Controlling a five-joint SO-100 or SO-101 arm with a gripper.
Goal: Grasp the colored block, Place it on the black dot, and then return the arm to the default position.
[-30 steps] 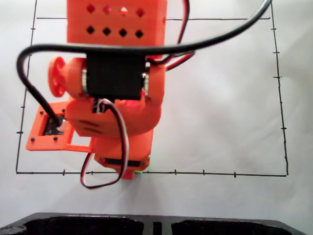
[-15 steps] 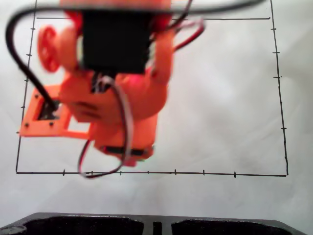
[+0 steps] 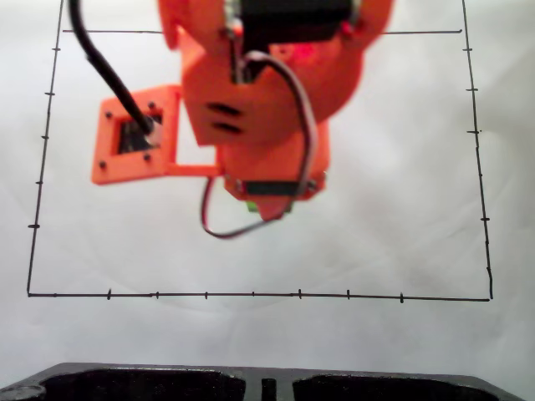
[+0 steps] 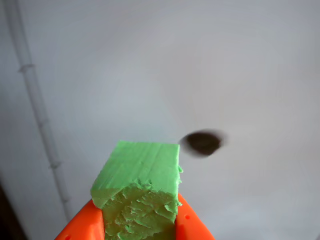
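A: Where is the colored block [image 4: 137, 192]?

B: In the wrist view the green cube sits clamped between the two orange fingers [image 4: 189, 224] of the claw [image 4: 140, 225], held above the white table [image 4: 250, 65]; the black dot [image 4: 202, 142] lies on the table just right of the cube, apart from it.

A: And the fixed view?

B: The orange arm [image 3: 267, 109] hangs over the black-lined rectangle [image 3: 251, 294]; a sliver of green shows at the claw tip [image 3: 266, 207].
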